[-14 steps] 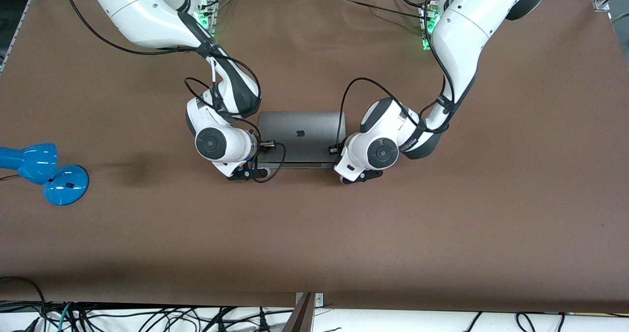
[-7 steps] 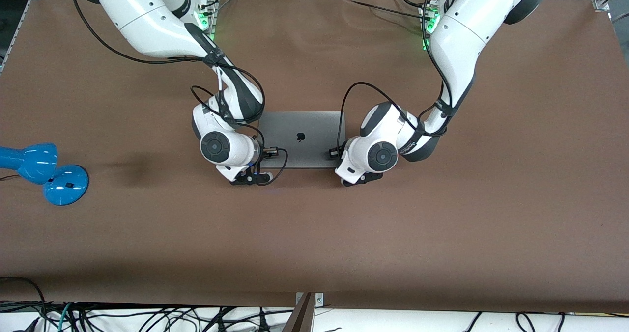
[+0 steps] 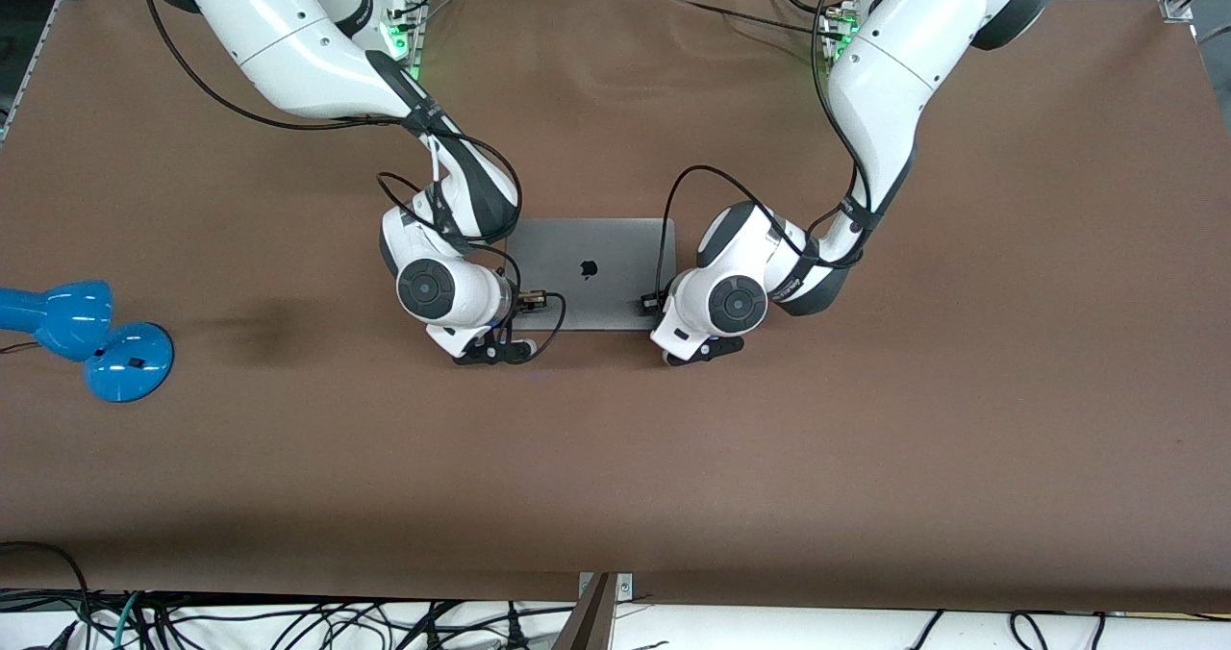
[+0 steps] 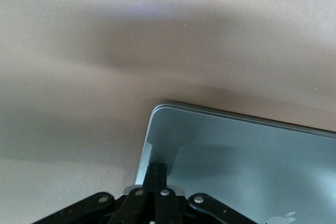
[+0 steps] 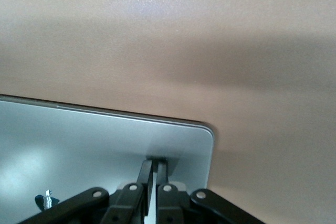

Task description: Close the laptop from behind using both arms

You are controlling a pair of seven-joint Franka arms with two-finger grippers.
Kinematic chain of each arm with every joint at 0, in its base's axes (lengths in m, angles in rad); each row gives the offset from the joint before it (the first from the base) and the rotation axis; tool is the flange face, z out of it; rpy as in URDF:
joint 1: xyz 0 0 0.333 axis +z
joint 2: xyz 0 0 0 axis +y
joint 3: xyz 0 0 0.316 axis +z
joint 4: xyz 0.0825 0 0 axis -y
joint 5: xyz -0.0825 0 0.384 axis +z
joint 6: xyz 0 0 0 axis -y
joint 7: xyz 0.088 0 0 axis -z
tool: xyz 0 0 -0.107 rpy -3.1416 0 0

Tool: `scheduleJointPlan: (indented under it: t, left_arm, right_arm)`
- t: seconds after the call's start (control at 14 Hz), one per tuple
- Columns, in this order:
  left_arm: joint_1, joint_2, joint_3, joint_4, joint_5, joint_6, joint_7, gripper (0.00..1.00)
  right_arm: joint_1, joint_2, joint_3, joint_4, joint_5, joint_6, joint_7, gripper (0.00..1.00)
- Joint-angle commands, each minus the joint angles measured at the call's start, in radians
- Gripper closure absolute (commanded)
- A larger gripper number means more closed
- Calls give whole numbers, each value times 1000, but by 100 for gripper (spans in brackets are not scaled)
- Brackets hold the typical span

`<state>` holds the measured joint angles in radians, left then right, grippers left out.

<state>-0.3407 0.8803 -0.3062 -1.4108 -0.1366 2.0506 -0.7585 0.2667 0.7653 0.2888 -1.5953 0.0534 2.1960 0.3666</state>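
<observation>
laptop shut, both tools (fingers together) on lid

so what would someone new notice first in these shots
The grey laptop lies shut in the middle of the brown table, logo up. Two white arms reach down to it: the left claw and right claw, both shut, press on its lid's corners. A blue lamp sits toward the right arm's end.

1. The laptop lies shut and flat mid-bench.
2. The left end effector and the right end effector rest on its lid corners.
3. A lamp sits at the right arm's end of the bench.
</observation>
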Motion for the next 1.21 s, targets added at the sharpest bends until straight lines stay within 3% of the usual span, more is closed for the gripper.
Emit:
scheduleJointPlan:
  t: [0.0,0.21,0.29,0.36,0.43,0.57,0.79,0.86,0.93,1.14]
  left_arm:
    - [-14,25,10,33,28,7,-10,100]
    - [-14,25,10,33,28,10,-10,99]
    - [-14,23,10,32,28,10,-10,93]
    - [-14,22,10,32,28,10,-10,81]
    - [-12,17,10,33,29,10,-10,46]
    - [-1,-7,10,32,34,2,-9,0]
    - [17,-55,9,32,32,-55,-9,0]
    - [34,-90,6,29,32,-88,-7,0]
    - [43,-122,6,23,32,-131,-1,0]
    - [63,-255,4,-20,32,-236,30,0]
  right_arm:
    - [19,31,-7,21,-12,30,-11,91]
    - [20,32,-8,29,-11,27,-15,91]
    - [19,28,-8,40,-7,13,-17,91]
    - [17,22,-8,41,2,-1,-12,90]
    - [23,11,-19,52,2,-37,-5,88]
    - [22,-24,-26,78,3,-134,9,83]
    - [8,-116,-28,80,-9,-240,5,57]
    - [8,-151,-28,78,-10,-258,9,44]
    - [6,-182,-36,77,-17,-265,9,24]
    - [-14,-311,-57,77,-62,-434,2,10]
